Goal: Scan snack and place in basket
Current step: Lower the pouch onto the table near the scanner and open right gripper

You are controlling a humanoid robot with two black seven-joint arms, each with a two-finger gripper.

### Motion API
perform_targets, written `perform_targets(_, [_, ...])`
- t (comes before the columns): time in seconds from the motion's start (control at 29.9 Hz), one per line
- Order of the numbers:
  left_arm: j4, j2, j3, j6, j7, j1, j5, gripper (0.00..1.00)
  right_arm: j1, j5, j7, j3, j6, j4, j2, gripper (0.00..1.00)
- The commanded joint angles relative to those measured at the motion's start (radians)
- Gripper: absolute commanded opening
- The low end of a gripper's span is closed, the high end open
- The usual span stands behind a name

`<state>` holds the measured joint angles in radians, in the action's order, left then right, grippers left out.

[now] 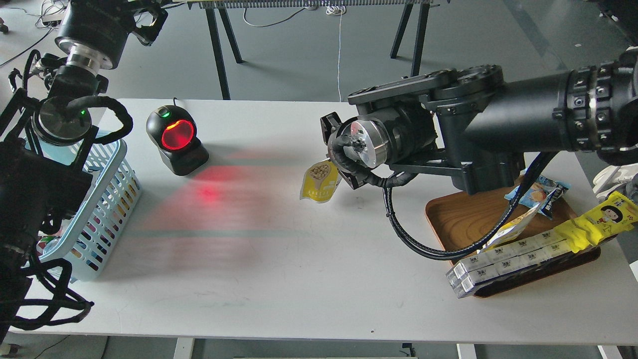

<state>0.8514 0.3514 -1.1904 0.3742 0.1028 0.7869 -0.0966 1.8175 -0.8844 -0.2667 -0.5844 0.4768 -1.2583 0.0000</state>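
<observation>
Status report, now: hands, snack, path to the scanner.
Right hand shut on snack, held above table. Left hand at left edge, by the basket. Scanner lit red, left of snack; nothing between. Basket far left.

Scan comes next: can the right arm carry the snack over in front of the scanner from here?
Probably yes. The right gripper holds the snack above bare table, and nothing stands between it and the scanner.

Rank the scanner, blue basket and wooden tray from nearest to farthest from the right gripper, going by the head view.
From the right gripper, holding the snack:
1. Wooden tray, to its right, under the arm.
2. Scanner, to its left, at the back left of the table.
3. Blue basket, at the far left edge.
</observation>
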Motion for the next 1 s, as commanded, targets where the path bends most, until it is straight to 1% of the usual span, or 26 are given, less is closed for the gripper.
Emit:
perform_targets(0.0, [0.0, 0.0, 0.0, 0.002, 0.0, 0.0, 0.001, 1.0, -0.017, 0.018, 0.007, 0.0, -0.007, 0.0, 0.0, 0.0])
perform_targets(0.2, [0.0, 0.0, 0.0, 0.002, 0.0, 0.0, 0.0, 1.0, -0.035, 0.039, 0.033, 0.017, -0.044, 0.002, 0.0, 0.01])
perform_targets(0.47, [0.0, 0.0, 0.0, 0.002, 0.0, 0.0, 0.001, 1.0, -0.086, 0.123, 0.063, 0.063, -0.053, 0.004, 0.0, 0.02])
perform_targets(0.64, [0.0, 0.0, 0.0, 0.002, 0.0, 0.0, 0.001, 1.0, -0.118, 0.159, 0.064, 0.066, -0.058, 0.007, 0.0, 0.03])
perform_targets(0.74, [0.0, 0.0, 0.0, 0.0, 0.0, 0.0, 0.0, 1.0, -0.129, 0.166, 0.064, 0.064, -0.06, 0.008, 0.0, 0.06])
perform_targets(0.77, [0.0, 0.0, 0.0, 0.0, 0.0, 0.0, 0.0, 1.0, -0.129, 0.171, 0.064, 0.066, -0.06, 0.01, 0.0, 0.09])
perform_targets(0.87, [0.0, 0.0, 0.0, 0.0, 0.0, 0.0, 0.0, 1.0, -0.135, 0.182, 0.064, 0.066, -0.058, 0.016, 0.0, 0.31])
perform_targets(0.9, [0.0, 0.0, 0.0, -0.001, 0.0, 0.0, 0.0, 1.0, -0.135, 0.183, 0.066, 0.066, -0.058, 0.019, 0.0, 0.4])
perform_targets(0.94, [0.0, 0.0, 0.0, -0.001, 0.0, 0.0, 0.0, 1.0, -0.135, 0.185, 0.066, 0.067, -0.057, 0.023, 0.0, 0.53])
perform_targets(0.97, [0.0, 0.0, 0.0, -0.003, 0.0, 0.0, 0.0, 1.0, -0.135, 0.185, 0.069, 0.072, -0.057, 0.028, 0.0, 0.63])
